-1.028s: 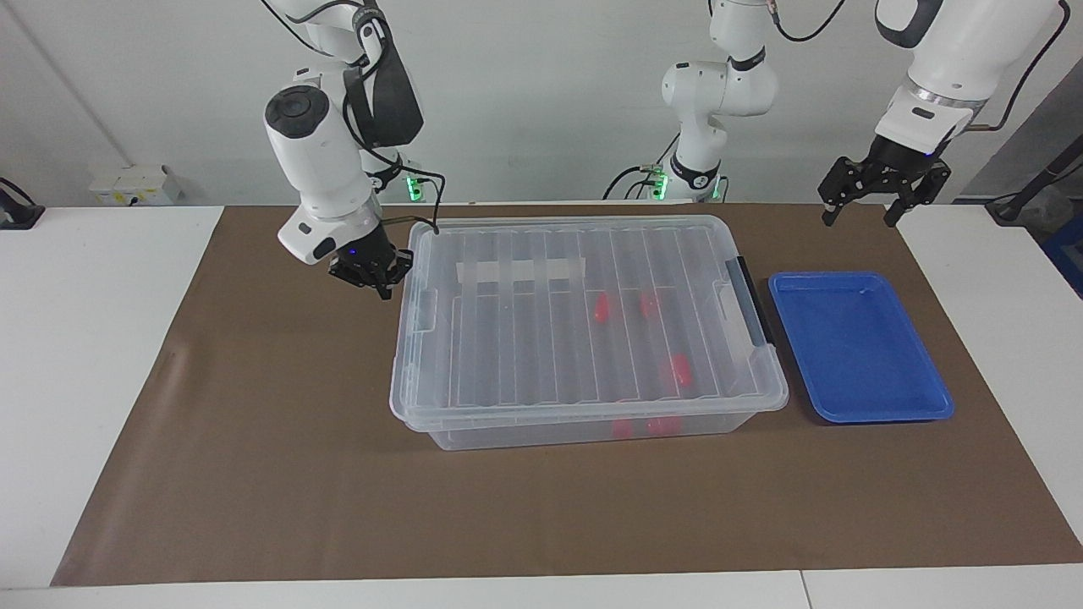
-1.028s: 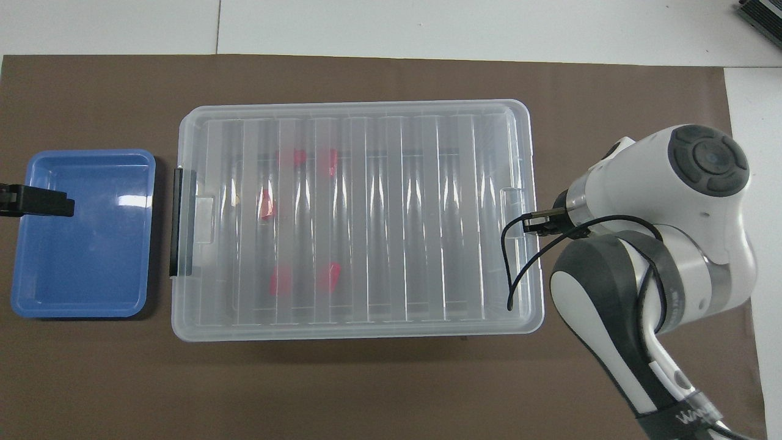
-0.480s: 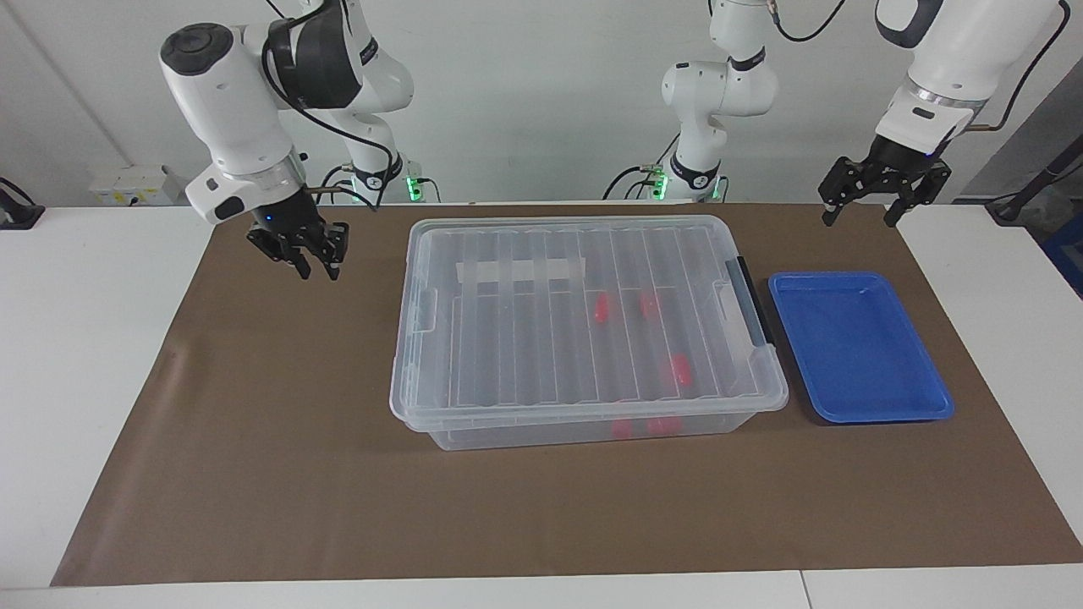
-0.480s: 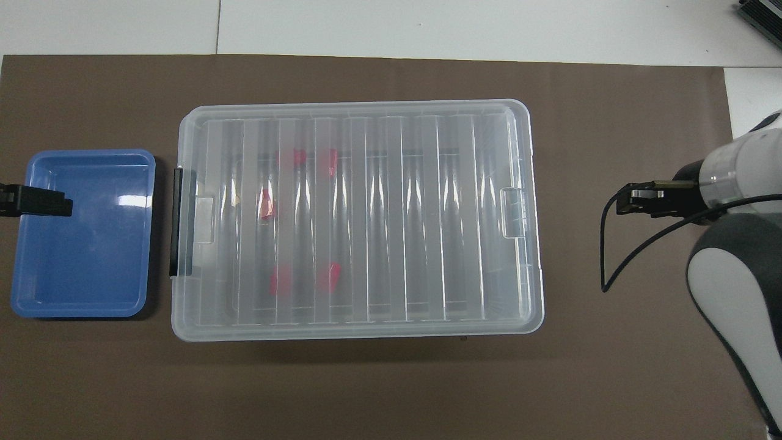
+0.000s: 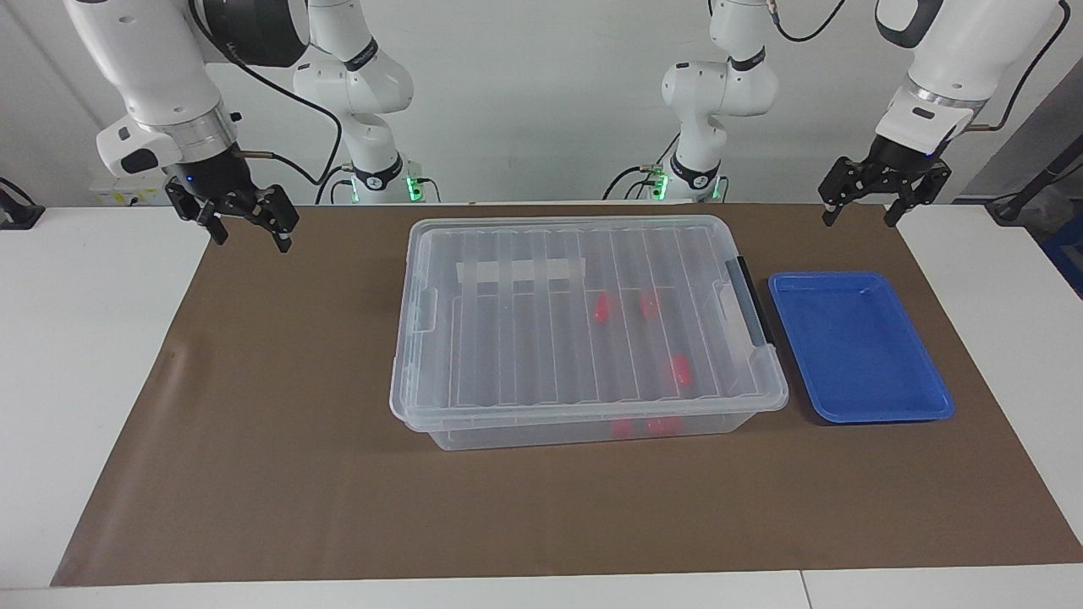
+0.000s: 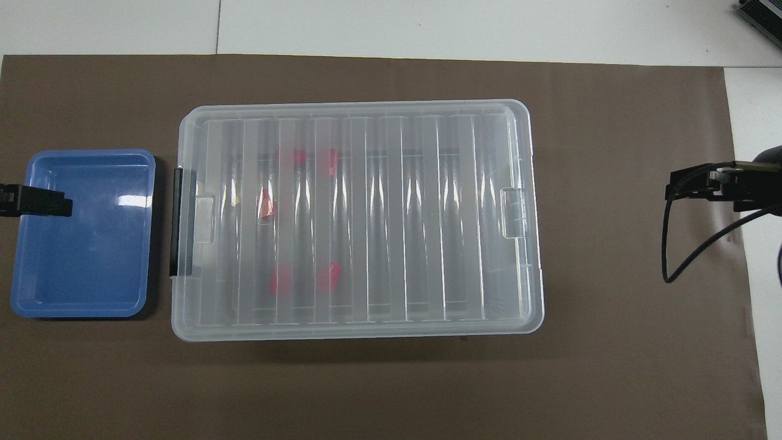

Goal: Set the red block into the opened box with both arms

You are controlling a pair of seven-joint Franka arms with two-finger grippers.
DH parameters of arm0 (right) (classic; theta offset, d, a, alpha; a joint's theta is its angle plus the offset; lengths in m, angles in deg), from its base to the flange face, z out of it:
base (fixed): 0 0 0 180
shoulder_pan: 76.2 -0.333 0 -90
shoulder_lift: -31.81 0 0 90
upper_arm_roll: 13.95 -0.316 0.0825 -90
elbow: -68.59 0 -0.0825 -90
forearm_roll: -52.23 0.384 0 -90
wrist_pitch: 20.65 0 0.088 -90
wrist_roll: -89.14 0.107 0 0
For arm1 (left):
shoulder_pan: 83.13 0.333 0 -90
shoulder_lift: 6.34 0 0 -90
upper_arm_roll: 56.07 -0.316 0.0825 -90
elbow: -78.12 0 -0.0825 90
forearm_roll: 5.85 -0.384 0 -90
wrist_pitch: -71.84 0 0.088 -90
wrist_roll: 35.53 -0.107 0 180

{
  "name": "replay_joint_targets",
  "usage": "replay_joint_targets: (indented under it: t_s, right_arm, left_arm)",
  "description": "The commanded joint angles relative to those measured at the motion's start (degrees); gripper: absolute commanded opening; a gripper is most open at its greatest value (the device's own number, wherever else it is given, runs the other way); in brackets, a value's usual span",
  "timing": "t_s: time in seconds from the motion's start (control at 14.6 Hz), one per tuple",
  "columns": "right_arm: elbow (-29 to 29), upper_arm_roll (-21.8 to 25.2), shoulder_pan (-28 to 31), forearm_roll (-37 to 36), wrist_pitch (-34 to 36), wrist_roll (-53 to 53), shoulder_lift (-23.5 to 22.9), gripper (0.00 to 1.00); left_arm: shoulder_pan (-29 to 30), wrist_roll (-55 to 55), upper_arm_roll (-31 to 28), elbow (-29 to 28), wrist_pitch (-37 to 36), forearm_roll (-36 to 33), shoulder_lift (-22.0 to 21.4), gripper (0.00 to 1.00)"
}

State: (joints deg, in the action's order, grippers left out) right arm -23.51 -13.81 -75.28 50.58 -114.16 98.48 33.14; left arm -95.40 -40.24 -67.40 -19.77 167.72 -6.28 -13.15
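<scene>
Clear plastic storage box (image 5: pixel 584 330) with ribbed lid on, black end latch: centre of brown mat (image 5: pixel 279 440) on white worktop (image 5: pixel 85 355). Small red blocks (image 5: pixel 602 308), several: inside box, toward left arm's end, seen through lid. Shallow blue tray (image 5: pixel 859 347): beside latch end, holding nothing. Right gripper (image 5: pixel 245 222): gone from box end where it sat a second ago, now raised over mat edge, fingers now apart, nothing held. Left gripper (image 5: pixel 884 190): waiting over mat corner, fingers apart. Judgement: blocks stowed, lid closed, task apparently complete.
</scene>
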Motion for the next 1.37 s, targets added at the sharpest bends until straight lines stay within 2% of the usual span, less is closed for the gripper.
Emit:
replay_joint_targets:
  t_s: [0.0, 0.34, 0.82, 1.1, 1.3]
  right_arm:
    - [8.59, -0.76, 0.14, -1.34, 6.48, 1.03, -4.32, 1.0]
    - [5.88, -0.85, -0.04, -0.46, 9.83, 1.12, -2.31, 1.0]
    - [5.26, -0.76, 0.05, -0.19, 9.48, 1.2, -2.04, 1.0]
    - [1.58, -0.76, 0.13, -0.11, 9.66, 1.55, 0.94, 1.0]
    - [1.31, -0.76, 0.05, -0.02, 9.31, 0.68, 1.12, 1.0]
  left_arm:
    - [-0.48, 0.49, -0.27, -0.19, -0.96, -1.06, -0.92, 1.0]
    - [-0.48, 0.49, -0.27, -0.19, -0.96, -1.15, -0.92, 1.0]
    - [-0.48, 0.49, -0.27, -0.19, -0.96, -1.06, -0.92, 1.0]
    - [-0.48, 0.49, -0.27, -0.19, -0.96, -1.06, -0.92, 1.0]
    - [-0.48, 0.49, -0.27, -0.19, -0.96, -1.15, -0.92, 1.0]
